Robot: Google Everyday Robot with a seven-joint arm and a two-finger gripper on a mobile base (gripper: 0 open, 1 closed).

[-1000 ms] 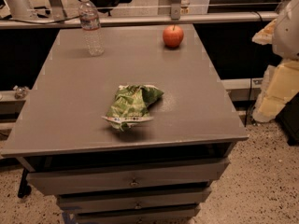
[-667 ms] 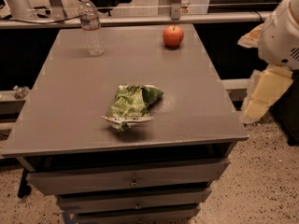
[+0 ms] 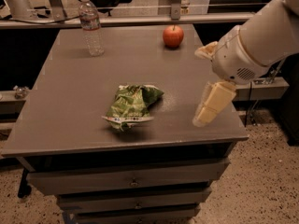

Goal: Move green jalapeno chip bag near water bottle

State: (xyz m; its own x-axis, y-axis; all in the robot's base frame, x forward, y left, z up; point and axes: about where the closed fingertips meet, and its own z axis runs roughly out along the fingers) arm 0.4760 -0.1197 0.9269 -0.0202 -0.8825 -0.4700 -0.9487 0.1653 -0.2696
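Note:
The green jalapeno chip bag point(image 3: 131, 106) lies crumpled near the middle front of the grey table point(image 3: 70, 111), its white strip toward the front edge. The water bottle point(image 3: 91, 26) stands upright at the table's back left, clear with a white cap and pale label. My gripper point(image 3: 199, 87) reaches in from the right over the table's right side, level with the bag and well to its right. Its two cream fingers point(image 3: 212, 104) are spread apart and hold nothing.
A red apple point(image 3: 173, 36) sits at the back of the table, right of centre. The table has drawers below its front edge point(image 3: 131, 181). A rail and chair legs stand behind the table. A shelf point(image 3: 259, 85) juts out at the right.
My arm and gripper have swung in from the right edge of the view to over the table's right side. The bag, the bottle and the apple have not moved.

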